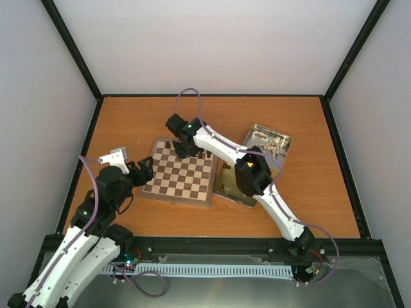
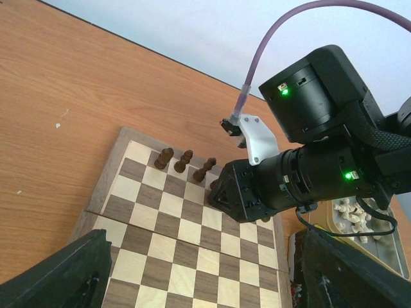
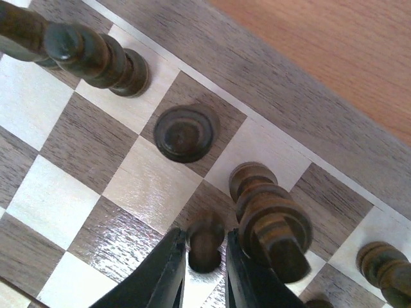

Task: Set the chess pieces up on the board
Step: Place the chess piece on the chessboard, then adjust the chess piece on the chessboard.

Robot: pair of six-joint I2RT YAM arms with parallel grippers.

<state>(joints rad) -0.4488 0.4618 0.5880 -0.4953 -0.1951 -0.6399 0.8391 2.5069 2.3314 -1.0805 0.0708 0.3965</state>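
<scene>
The board (image 1: 181, 180) lies mid-table, with a few dark brown chess pieces (image 1: 168, 146) on its far row. My right gripper (image 1: 187, 151) hangs over that far row. In the right wrist view its fingers (image 3: 172, 273) are closed on a small dark piece (image 3: 205, 247) standing on a dark square, right beside a taller dark piece (image 3: 270, 221). A round-topped piece (image 3: 183, 133) stands one row beyond. My left gripper (image 1: 139, 172) is open and empty at the board's left edge. Its view shows the board (image 2: 180, 256), three dark pieces (image 2: 184, 160) and the right gripper (image 2: 221, 192).
An open metal tin (image 1: 268, 142) holding cream-white pieces sits right of the board; it also shows in the left wrist view (image 2: 353, 215). A gold-lined lid (image 1: 230, 183) lies against the board's right edge under the right arm. Black frame posts border the table.
</scene>
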